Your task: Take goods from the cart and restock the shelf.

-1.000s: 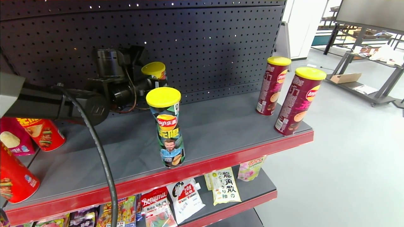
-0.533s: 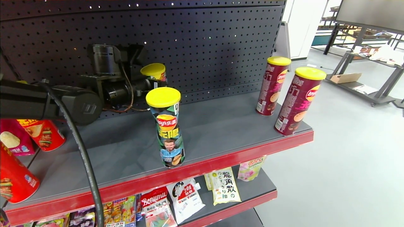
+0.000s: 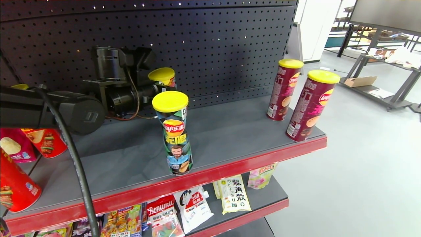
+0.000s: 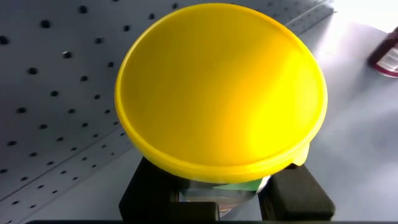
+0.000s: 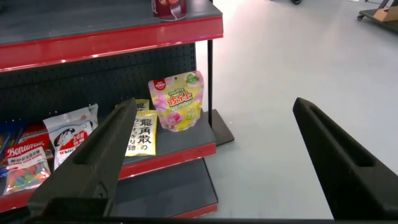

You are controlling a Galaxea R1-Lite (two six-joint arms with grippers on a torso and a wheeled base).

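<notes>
While clamped in the left gripper (image 3: 160,87), a cylindrical crisp can with a yellow plastic lid (image 3: 161,75) is held at the back edge of the grey metal shelf board (image 3: 230,131), close against the black perforated back panel (image 3: 213,49). The can is seen close to upright. Its base is hidden, so contact with the shelf board cannot be judged. From the left wrist view the lid is seen from above, and the black fingers (image 4: 298,193) are pressed onto the can body on either side, just beneath the lid.

The right gripper (image 5: 211,162) is recorded with its two dark fingers (image 5: 93,162) spread wide and nothing between them. It is held low beside the shelving, facing the red-edged lower shelf (image 5: 174,157), on which flat snack bags (image 5: 177,99) are stocked.

Other stock on the shelf board is noted as follows:
- A tall can with a yellow lid and a green-and-blue printed wrap (image 3: 173,131) stands upright at the front edge near the middle, directly in front of the held can.
- A maroon can with a yellow lid (image 3: 312,105) stands at the front right corner.
- A second maroon can (image 3: 284,89) stands just behind it, nearer the back edge; the two are apart.
- Two red cans (image 3: 46,141) are seen at the left end.
</notes>
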